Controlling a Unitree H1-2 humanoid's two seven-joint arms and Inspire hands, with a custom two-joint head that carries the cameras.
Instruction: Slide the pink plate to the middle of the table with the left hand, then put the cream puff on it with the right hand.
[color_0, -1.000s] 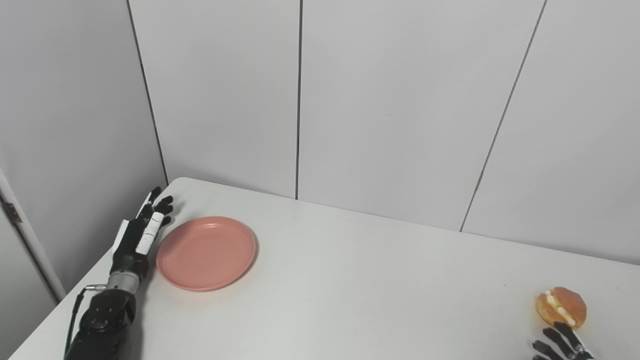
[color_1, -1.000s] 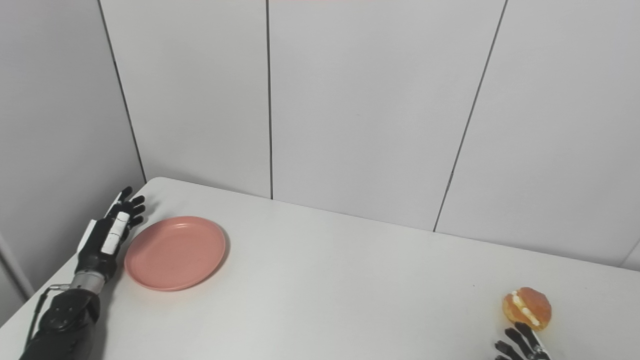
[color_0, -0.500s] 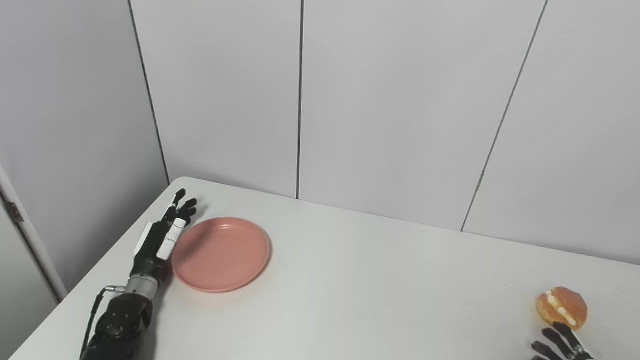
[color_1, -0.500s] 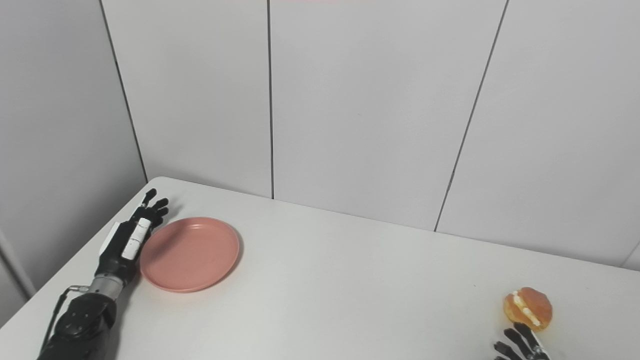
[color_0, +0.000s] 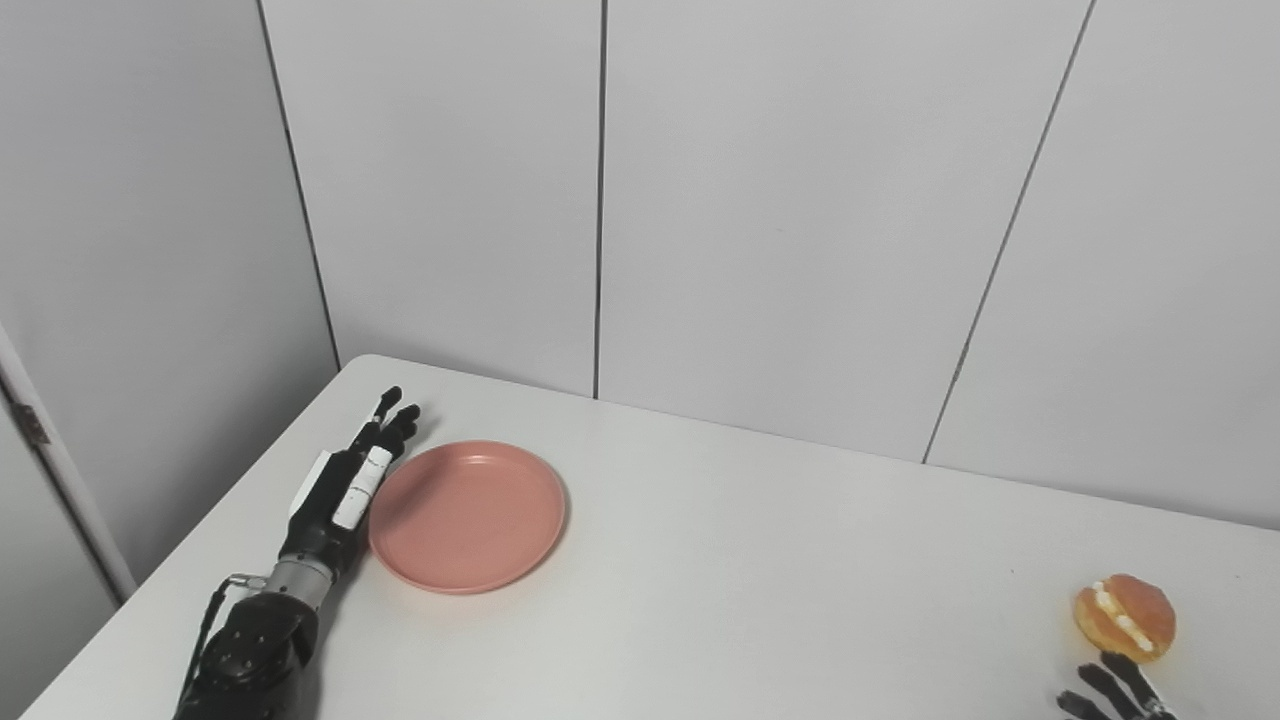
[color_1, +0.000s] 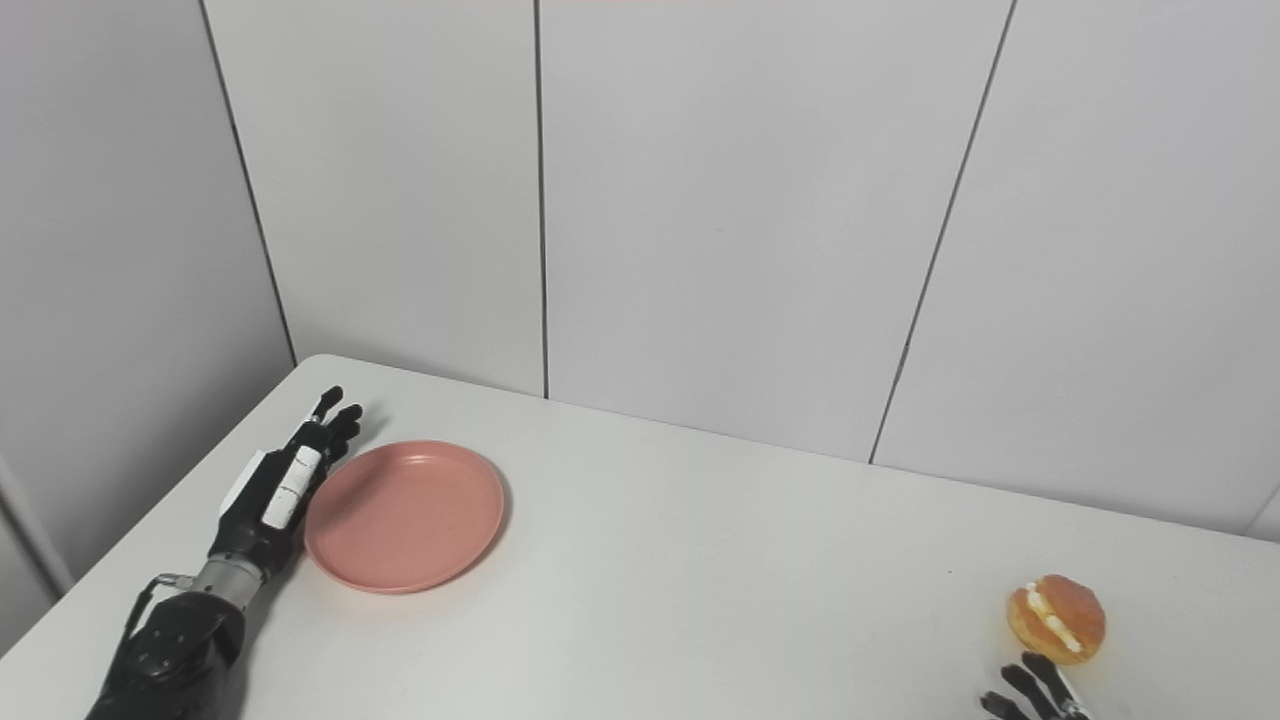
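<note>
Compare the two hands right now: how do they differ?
The left hand lies flat, fully in view, its edge against the pink plate; the right hand shows only fingertips at the bottom edge, just short of the cream puff. Both hold nothing, fingers apart.

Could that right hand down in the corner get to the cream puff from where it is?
Probably yes. The right hand sits just below the cream puff, fingers spread, with only bare table between them. Most of the hand is out of frame, though.
</note>
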